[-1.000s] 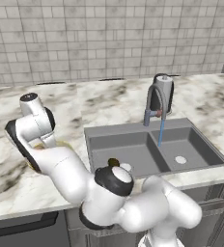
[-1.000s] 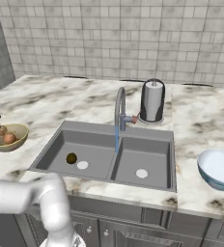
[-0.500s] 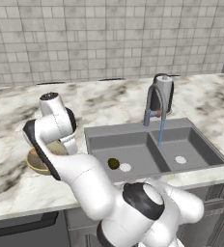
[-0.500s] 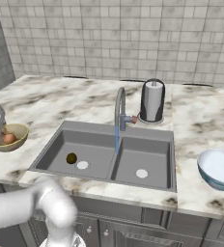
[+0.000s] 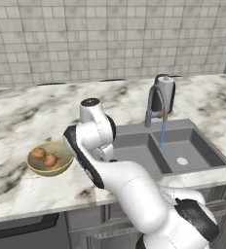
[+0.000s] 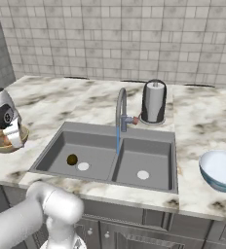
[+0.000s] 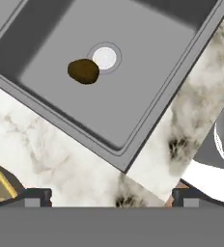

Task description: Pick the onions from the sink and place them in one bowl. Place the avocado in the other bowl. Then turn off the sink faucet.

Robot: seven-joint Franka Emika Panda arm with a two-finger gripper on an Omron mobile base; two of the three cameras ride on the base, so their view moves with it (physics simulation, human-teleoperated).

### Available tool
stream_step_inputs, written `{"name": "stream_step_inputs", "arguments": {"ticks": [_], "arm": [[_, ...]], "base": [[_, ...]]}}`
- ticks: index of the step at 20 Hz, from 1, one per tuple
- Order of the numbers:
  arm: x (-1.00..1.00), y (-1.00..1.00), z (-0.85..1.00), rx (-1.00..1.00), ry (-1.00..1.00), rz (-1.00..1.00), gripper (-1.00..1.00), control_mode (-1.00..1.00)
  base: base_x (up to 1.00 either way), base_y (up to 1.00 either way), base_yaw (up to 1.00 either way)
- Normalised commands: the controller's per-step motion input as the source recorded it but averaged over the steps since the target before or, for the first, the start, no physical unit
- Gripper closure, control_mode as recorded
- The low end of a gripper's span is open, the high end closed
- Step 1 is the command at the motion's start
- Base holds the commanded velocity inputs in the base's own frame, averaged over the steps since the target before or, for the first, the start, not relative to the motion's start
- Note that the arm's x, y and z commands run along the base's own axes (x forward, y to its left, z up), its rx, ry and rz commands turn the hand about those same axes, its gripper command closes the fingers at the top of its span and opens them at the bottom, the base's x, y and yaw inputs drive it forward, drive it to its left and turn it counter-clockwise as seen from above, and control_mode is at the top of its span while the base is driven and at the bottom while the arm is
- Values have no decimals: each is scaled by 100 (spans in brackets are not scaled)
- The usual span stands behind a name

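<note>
Two onions (image 5: 44, 157) sit side by side, touching, in the yellow-gold bowl (image 5: 33, 167) on the marble counter (image 5: 17, 121) to the left of the sink (image 6: 156, 137). From the right base view I can see that same bowl partly hidden behind the robot's hand. The avocado (image 6: 72, 159) lies on the floor of the left basin, just beside the white drain (image 6: 83, 166); in the hand view I see the dark lump touching the edge of the drain ring. The sink faucet (image 6: 120, 104) arches over the divider between the basins, and a thin blue stream of water (image 6: 118, 139) falls from its spout, so it is running. The gripper (image 7: 111, 195) hangs over the counter strip between the bowl and the sink's near corner; its two dark tips stand far apart at the bottom corners of the hand view with nothing between them, so I read it as spread wide and empty. Behind the faucet stands a paper towel holder (image 6: 154, 101). Well apart on the right counter rests a blue-white bowl (image 6: 222, 170).
</note>
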Motion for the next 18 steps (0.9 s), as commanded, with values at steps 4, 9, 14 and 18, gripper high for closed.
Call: {"name": "stream_step_inputs", "arguments": {"ticks": [4, 9, 14, 18], "arm": [[9, -100, 0, 2, -3, 44, -100, -100], [24, -96, 0, 1, -12, 61, -100, -100], [31, -77, -4, 0, -8, 66, -100, -100], [25, -36, -21, -7, 0, 53, -100, -100]], "base": [[0, 0, 0], [0, 0, 0], [0, 0, 0], [0, 0, 0]]}}
